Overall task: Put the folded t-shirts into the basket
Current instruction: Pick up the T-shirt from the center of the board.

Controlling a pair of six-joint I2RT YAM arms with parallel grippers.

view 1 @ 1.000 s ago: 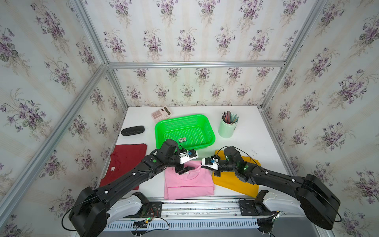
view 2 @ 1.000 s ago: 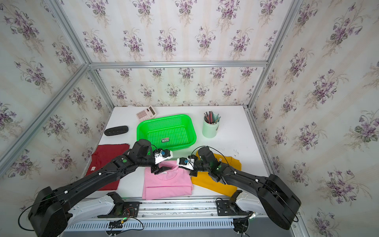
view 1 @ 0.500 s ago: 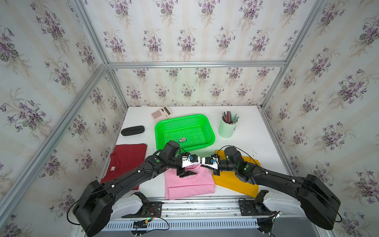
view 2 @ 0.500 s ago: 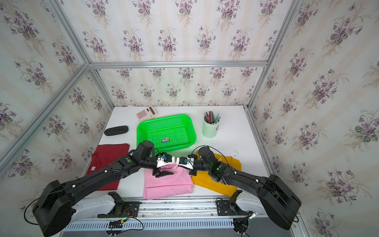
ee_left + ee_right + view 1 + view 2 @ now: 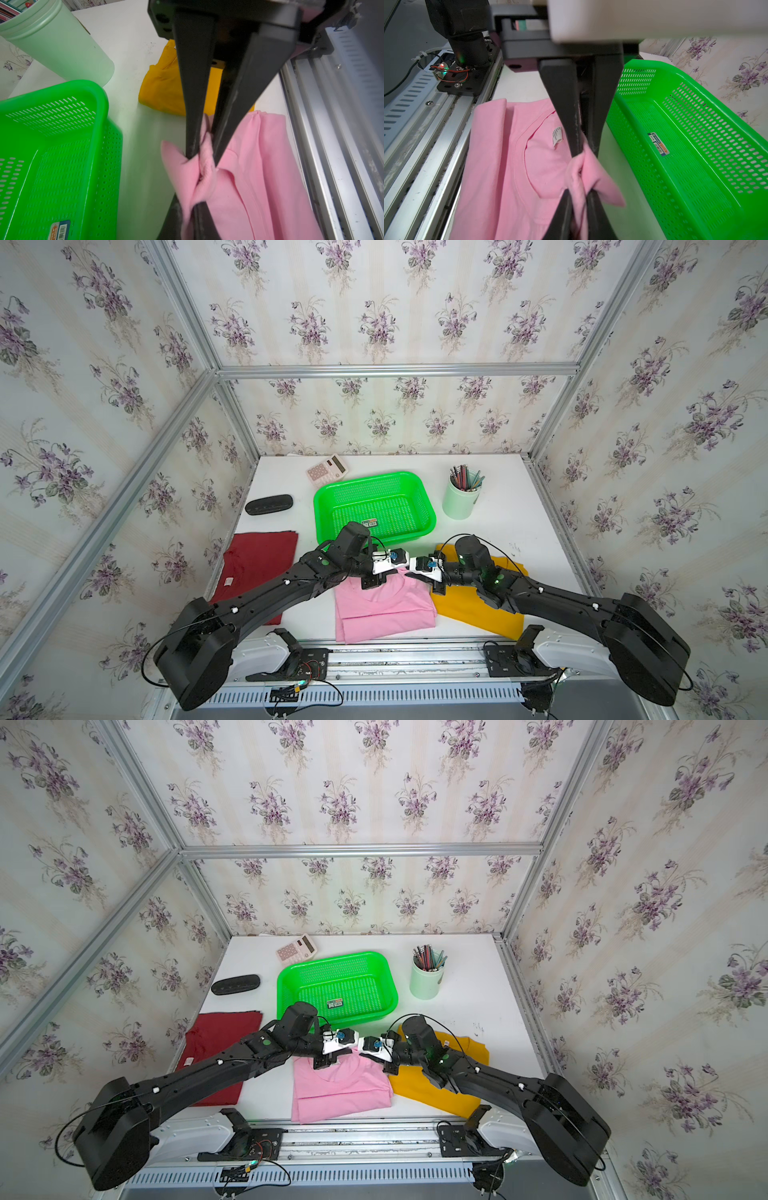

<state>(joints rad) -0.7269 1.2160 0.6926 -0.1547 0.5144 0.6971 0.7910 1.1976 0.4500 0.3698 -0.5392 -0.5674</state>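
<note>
The pink t-shirt [image 5: 382, 610] [image 5: 336, 1090] lies folded at the table's front middle. My left gripper [image 5: 372, 583] [image 5: 326, 1061] is shut on its far right part, right beside my right gripper. My right gripper [image 5: 436, 587] [image 5: 390, 1068] is shut on its far right corner. Both wrist views show pink cloth [image 5: 204, 166] [image 5: 581, 166] bunched between the black fingers. The mustard yellow t-shirt [image 5: 473, 610] lies flat to the right, partly under my right arm. The dark red t-shirt [image 5: 257, 564] lies flat to the left. Just behind the grippers stands the green basket [image 5: 324, 506] [image 5: 286, 986], holding only a sticker.
A pale green pencil cup [image 5: 459, 502] stands right of the basket. A pink calculator [image 5: 326, 468] and a black case [image 5: 269, 504] lie at the back left. The aluminium rail [image 5: 415, 649] runs along the front edge. Papered walls close in three sides.
My left gripper has shifted right onto the pink t-shirt's far right part, beside my right gripper, and closed on it. The shirt's far edge has bunched up. My right arm has barely moved.
</note>
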